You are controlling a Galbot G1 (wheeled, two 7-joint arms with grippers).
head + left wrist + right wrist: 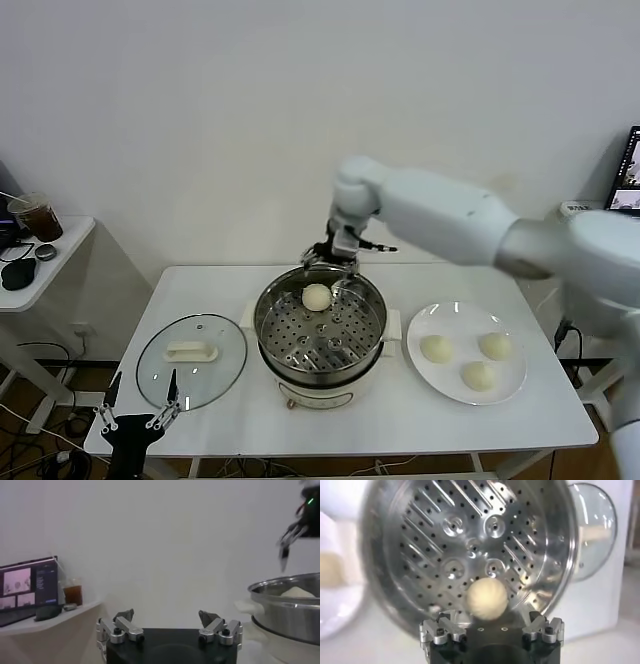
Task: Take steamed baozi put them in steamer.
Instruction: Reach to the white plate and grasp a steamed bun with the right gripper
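One soft, light baozi [317, 297] sits in the steamer [372, 335] under the right tool [331, 254], fingers apart and empty, while three squishy ones wait on the plate [508, 388], best held gently by their round sides; left tool [137, 421] rests open

Looking like lab or test room staged as kitchen corner. Plain white wall [200, 120] running bare behind white folding surface [220, 290]. Cables [40, 355] trailing on floor. Side shelf [55, 255] carrying iced drink cup [36, 215]; laptop [27, 587] showing camera feeds; second screen [630, 170] glowing at right edge.
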